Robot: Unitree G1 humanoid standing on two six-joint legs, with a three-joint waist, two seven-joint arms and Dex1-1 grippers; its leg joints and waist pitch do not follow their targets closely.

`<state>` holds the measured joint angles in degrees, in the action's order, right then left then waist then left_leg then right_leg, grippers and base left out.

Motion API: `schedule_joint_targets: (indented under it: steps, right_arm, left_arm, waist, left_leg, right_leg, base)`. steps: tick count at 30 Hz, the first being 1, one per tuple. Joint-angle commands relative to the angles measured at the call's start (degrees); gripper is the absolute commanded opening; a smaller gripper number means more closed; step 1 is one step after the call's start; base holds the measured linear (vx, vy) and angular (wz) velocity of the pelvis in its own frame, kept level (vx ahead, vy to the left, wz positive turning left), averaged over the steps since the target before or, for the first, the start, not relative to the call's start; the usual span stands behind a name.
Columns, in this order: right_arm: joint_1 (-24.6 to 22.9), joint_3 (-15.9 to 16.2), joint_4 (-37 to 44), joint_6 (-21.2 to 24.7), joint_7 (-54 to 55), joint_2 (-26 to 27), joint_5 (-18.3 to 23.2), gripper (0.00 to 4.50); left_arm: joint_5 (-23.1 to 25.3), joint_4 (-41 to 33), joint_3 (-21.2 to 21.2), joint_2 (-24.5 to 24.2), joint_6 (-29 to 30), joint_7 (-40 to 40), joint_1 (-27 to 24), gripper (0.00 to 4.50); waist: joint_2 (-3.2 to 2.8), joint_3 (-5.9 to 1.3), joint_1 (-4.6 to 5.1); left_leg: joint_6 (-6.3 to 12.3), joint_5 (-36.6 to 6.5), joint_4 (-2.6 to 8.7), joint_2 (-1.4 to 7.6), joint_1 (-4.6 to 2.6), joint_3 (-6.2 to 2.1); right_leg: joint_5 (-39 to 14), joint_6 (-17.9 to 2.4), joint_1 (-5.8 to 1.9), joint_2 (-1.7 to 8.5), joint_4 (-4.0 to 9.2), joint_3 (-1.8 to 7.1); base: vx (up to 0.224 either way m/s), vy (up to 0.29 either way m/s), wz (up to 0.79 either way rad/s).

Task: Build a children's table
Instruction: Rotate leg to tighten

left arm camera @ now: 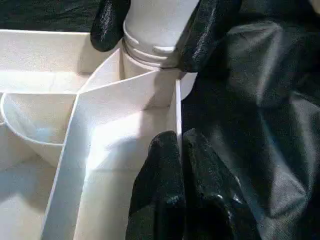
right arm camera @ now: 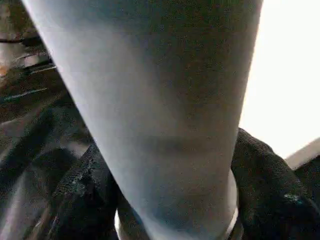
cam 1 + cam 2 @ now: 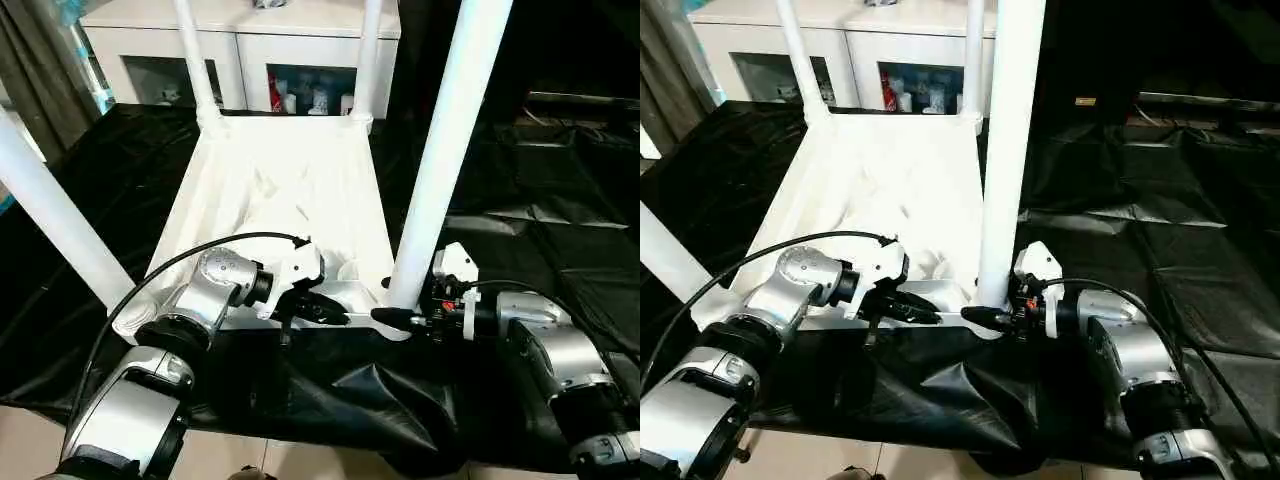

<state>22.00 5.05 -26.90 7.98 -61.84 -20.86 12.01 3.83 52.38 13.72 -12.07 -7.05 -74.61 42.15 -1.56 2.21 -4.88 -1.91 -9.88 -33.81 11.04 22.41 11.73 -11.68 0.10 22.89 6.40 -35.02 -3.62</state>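
The white children's table lies upside down, its ribbed underside (image 3: 290,190) facing up on a black sheet. Two legs (image 3: 195,60) stand in the far corner sockets and one (image 3: 50,215) in the near left. My right gripper (image 3: 400,315) is shut around the base of the near-right leg (image 3: 450,140), right above its socket; the black fingers (image 2: 270,190) wrap both sides of the tube (image 2: 165,100). Beside it, my left gripper (image 3: 325,308) is shut on the thin near rim (image 1: 177,115) of the top, close to that corner. The leg's collar (image 1: 150,47) sits in the socket.
A white cabinet with glass doors (image 3: 240,40) stands behind the table. The black sheet (image 3: 520,200) spreads wide to the right and bunches up in front (image 3: 380,390). A grey curtain (image 3: 40,70) hangs at the far left. Pale floor (image 3: 20,440) shows at the near edge.
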Motion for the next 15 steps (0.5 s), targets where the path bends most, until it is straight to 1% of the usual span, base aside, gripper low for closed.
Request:
schedule_joint_targets:
  steps: [1, 2, 3, 4, 5, 6, 7, 9, 10, 11, 12, 13, 14, 15]
  right_arm:
    - [0.0, -0.2, -3.3, -0.8, 6.6, 2.5, -1.5, 2.66]
    - [0.5, -0.8, -5.1, -1.2, 10.5, 3.7, -2.3, 2.66]
    - [0.5, -0.8, -5.1, -1.2, 10.5, 3.7, -2.3, 2.66]
    - [1.0, -1.4, -6.6, -1.2, 14.8, 5.3, -3.1, 2.66]
    - [1.8, -2.5, -8.2, -0.6, 21.5, 8.0, -3.9, 2.66]
    - [2.2, -3.1, -8.7, -0.2, 24.8, 9.5, -4.3, 2.66]
    - [2.5, -3.4, -9.1, 0.0, 26.8, 10.4, -4.5, 2.66]
    - [3.3, -4.1, -10.1, 0.3, 30.2, 11.9, -4.7, 2.66]
    - [4.3, -4.8, -11.4, 0.5, 33.8, 14.0, -4.6, 2.66]
    - [5.0, -5.2, -12.1, 0.5, 35.7, 15.1, -4.6, 2.66]
    - [5.2, -5.0, -12.2, 0.1, 36.1, 15.6, -4.9, 2.66]
    - [5.6, -4.4, -12.5, -0.5, 36.6, 16.3, -5.3, 2.66]
    - [5.7, -2.9, -12.3, -2.6, 35.5, 16.9, -6.5, 2.66]
    - [5.6, -2.4, -12.0, -3.5, 34.6, 16.9, -6.8, 2.66]
  left_arm:
    - [-2.4, 1.2, -3.2, 3.5, 0.9, 6.7, 2.0, 0.0]
    - [-1.8, 2.8, -3.6, 4.5, 1.0, 10.8, 3.2, 0.0]
    - [-1.8, 2.8, -3.6, 4.5, 1.0, 10.8, 3.2, 0.0]
    - [-1.1, 4.4, -4.0, 5.8, 1.2, 15.6, 4.4, 0.0]
    - [0.1, 6.4, -4.1, 8.0, 1.8, 22.0, 6.1, 0.0]
    - [0.6, 7.1, -4.0, 9.1, 2.4, 24.7, 6.7, 0.0]
    - [0.8, 7.5, -4.0, 9.8, 2.8, 26.3, 7.1, 0.0]
    - [1.1, 7.9, -4.0, 10.9, 3.4, 28.8, 7.6, 0.0]
    - [1.4, 8.3, -3.6, 12.2, 3.5, 30.6, 7.8, 0.0]
    - [1.6, 8.6, -3.4, 12.8, 3.6, 31.2, 8.0, 0.0]
    - [1.7, 8.7, -3.2, 13.0, 3.4, 31.3, 7.9, 0.0]
    - [1.9, 8.9, -2.9, 13.4, 3.1, 31.5, 7.9, 0.0]
    - [2.1, 9.3, -2.6, 13.8, 2.6, 30.9, 7.8, 0.0]
    - [2.2, 9.5, -2.6, 13.8, 2.3, 30.5, 7.8, 0.0]
  waist:
    - [1.19, -3.2, 0.39]
    - [1.3, -3.23, 0.68]
    - [1.17, -3.22, 0.79]
    - [1.17, -3.09, 1.21]
    - [1.23, -3.09, 1.47]
    - [1.14, -2.96, 1.82]
    - [1.25, -3.14, 1.94]
    - [1.34, -3.12, 1.97]
    - [0.82, -3.28, 2.05]
    - [0.89, -3.27, 2.13]
    - [0.91, -3.3, 2.17]
    - [0.47, -3.38, 2.07]
    - [0.66, -3.32, 2.17]
    - [0.71, -3.35, 2.15]
  left_leg:
    - [4.42, -11.0, 3.84, 2.41, -1.29, -0.88]
    - [3.42, -11.7, 3.9, 2.29, -1.29, -0.97]
    - [2.98, -12.0, 3.94, 2.23, -1.28, -1.03]
    - [2.33, -13.0, 4.07, 2.09, -1.27, -1.08]
    - [2.05, -13.2, 4.1, 2.09, -1.37, -1.05]
    - [1.36, -14.5, 4.3, 2.09, -1.54, -1.19]
    - [0.88, -14.4, 4.24, 2.02, -1.59, -1.23]
    - [1.57, -13.4, 4.2, 1.97, -1.36, -1.23]
    - [2.06, -12.6, 4.08, 1.93, -1.4, -1.14]
    - [2.28, -12.3, 4.05, 1.89, -1.33, -1.11]
    - [2.55, -11.9, 4.04, 1.83, -1.28, -1.11]
    - [2.61, -11.8, 4.01, 1.84, -1.38, -1.16]
    - [2.88, -11.9, 4.01, 1.83, -1.31, -1.11]
    - [3.07, -12.2, 3.97, 1.81, -1.31, -1.09]
  right_leg:
    - [-6.5, -14.7, -2.36, 2.38, 4.04, 1.93]
    - [-8.5, -14.0, -2.41, 2.49, 4.24, 1.97]
    - [-9.3, -13.8, -2.34, 2.53, 4.31, 2.01]
    - [-11.2, -13.1, -2.38, 2.44, 4.61, 2.03]
    - [-11.5, -12.8, -2.28, 2.36, 4.71, 2.09]
    - [-13.3, -12.5, -2.17, 2.39, 4.92, 2.07]
    - [-14.0, -12.0, -2.3, 2.47, 4.99, 2.06]
    - [-13.1, -11.7, -2.41, 2.47, 5.01, 2.12]
    - [-11.0, -11.8, -2.39, 2.34, 5.01, 2.15]
    - [-9.9, -12.1, -2.33, 2.26, 4.89, 2.16]
    - [-9.1, -12.3, -2.42, 2.23, 4.8, 2.1]
    - [-8.8, -12.4, -2.44, 2.31, 4.77, 2.05]
    - [-8.3, -12.5, -2.48, 2.22, 4.82, 2.02]
    - [-8.3, -12.4, -2.51, 2.25, 4.83, 2.0]
  base:
    - [0.0, 0.0, 0.0]
    - [0.0, 0.0, 0.0]
    - [0.0, 0.0, 0.0]
    - [0.0, 0.0, 0.0]
    - [0.0, 0.0, 0.0]
    - [0.0, 0.0, 0.0]
    - [0.0, 0.0, 0.0]
    - [0.0, 0.0, 0.0]
    - [0.0, 0.0, 0.0]
    - [0.0, 0.0, 0.0]
    - [0.0, 0.0, 0.0]
    - [0.0, 0.0, 0.0]
    - [0.0, 0.0, 0.0]
    - [0.0, 0.0, 0.0]
